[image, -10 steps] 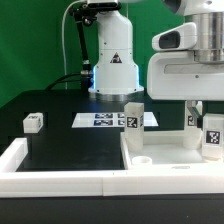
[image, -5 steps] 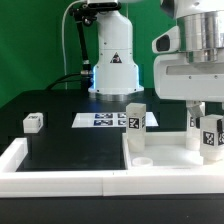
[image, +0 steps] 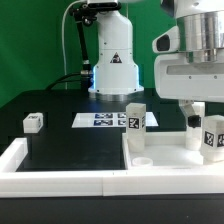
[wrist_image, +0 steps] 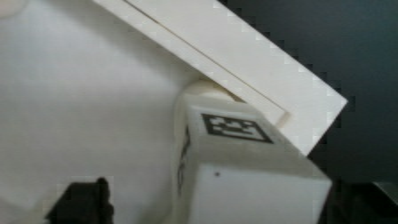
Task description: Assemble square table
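The square tabletop slab (image: pixel 170 150) lies at the exterior view's right, raised rim up. Two white legs stand on it, one (image: pixel 134 117) at its far left corner and one (image: pixel 192 128) further right. My gripper (image: pixel 206 112) hangs over the slab's right edge. A third tagged leg (image: pixel 213 136) stands upright below it. In the wrist view this leg (wrist_image: pixel 246 165) lies between my dark fingers (wrist_image: pixel 80 200), with a gap beside one finger, so the jaws are open around it. The slab (wrist_image: pixel 80 90) shows behind it. A fourth leg (image: pixel 33 122) lies on the black table at the left.
The marker board (image: pixel 100 120) lies mid-table in front of the robot base (image: pixel 113 65). A long white border wall (image: pixel 60 168) runs along the front and left edges.
The leg under my gripper stood upright a second ago and still does. My gripper has stayed in nearly the same place.
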